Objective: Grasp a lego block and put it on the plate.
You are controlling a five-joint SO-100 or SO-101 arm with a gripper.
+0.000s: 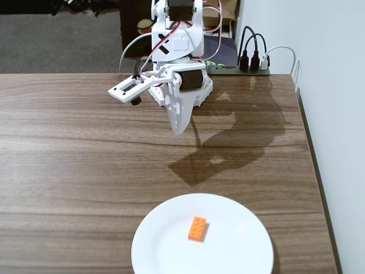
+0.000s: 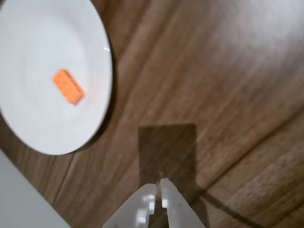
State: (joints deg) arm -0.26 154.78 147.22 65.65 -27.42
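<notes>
An orange lego block (image 1: 198, 228) lies flat near the middle of the white plate (image 1: 165, 251) at the table's front edge in the fixed view. The wrist view shows the same block (image 2: 69, 87) on the plate (image 2: 28, 128) at upper left. My white gripper (image 1: 178, 130) hangs raised over the table's far half, well behind the plate and clear of it. Its fingers are together with only a thin slit between them and nothing held. In the wrist view the gripper (image 2: 158, 182) enters from the bottom edge over bare wood.
The arm's base (image 1: 179, 34) stands at the table's far edge with cables and a power strip (image 1: 242, 67) beside it. A white wall (image 1: 331, 85) runs along the table's right edge. The gripper's shadow (image 1: 211, 162) falls on the wood between arm and plate.
</notes>
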